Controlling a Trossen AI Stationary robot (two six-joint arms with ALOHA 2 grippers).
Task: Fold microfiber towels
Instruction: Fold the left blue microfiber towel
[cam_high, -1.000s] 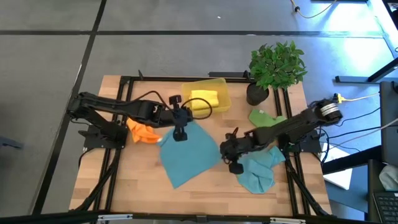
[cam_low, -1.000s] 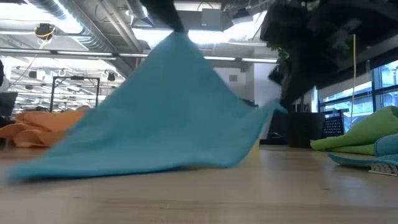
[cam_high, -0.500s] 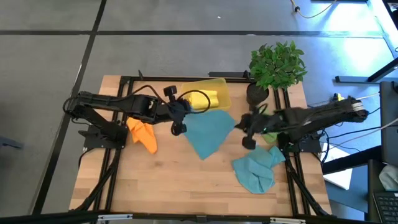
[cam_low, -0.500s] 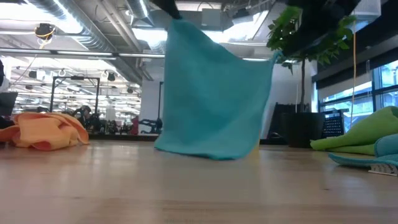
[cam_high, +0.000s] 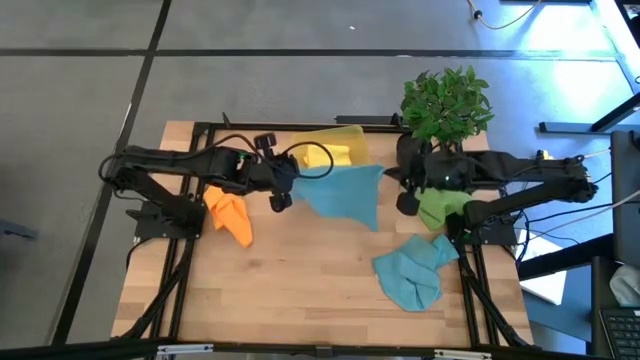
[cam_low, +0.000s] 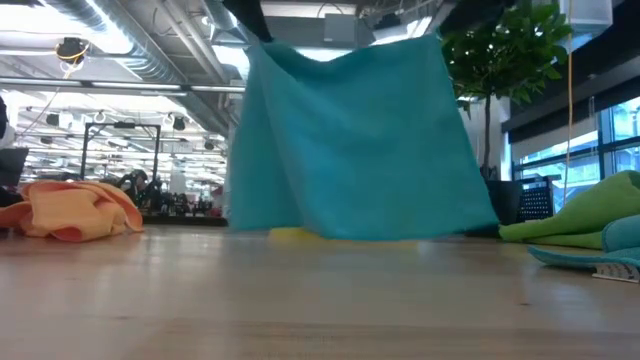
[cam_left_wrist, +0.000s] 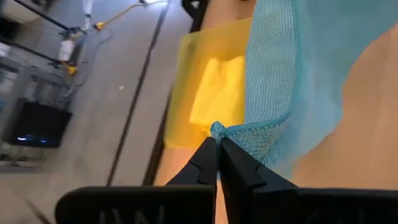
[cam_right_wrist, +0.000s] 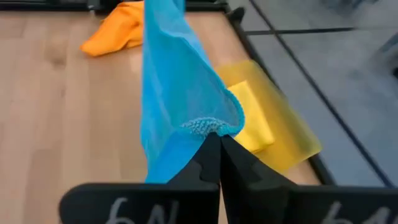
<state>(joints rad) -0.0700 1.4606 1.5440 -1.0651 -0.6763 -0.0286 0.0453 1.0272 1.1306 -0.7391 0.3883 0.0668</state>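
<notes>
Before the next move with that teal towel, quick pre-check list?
1. Left gripper shut on a corner of the teal towel: ok.
2. Right gripper shut on another corner: ok.
3. Towel hangs spread between the two grippers: ok.
4. Lower edge off the table: cannot tell.
5. Bare wood in front for laying it down: ok.
6. Bin close behind the towel, snag risk: not ok.

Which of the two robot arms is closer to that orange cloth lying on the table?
The left. The left gripper is just beside the orange cloth, holding up one corner of a teal towel. The right gripper holds the other corner, far across the table by the potted plant.
</notes>
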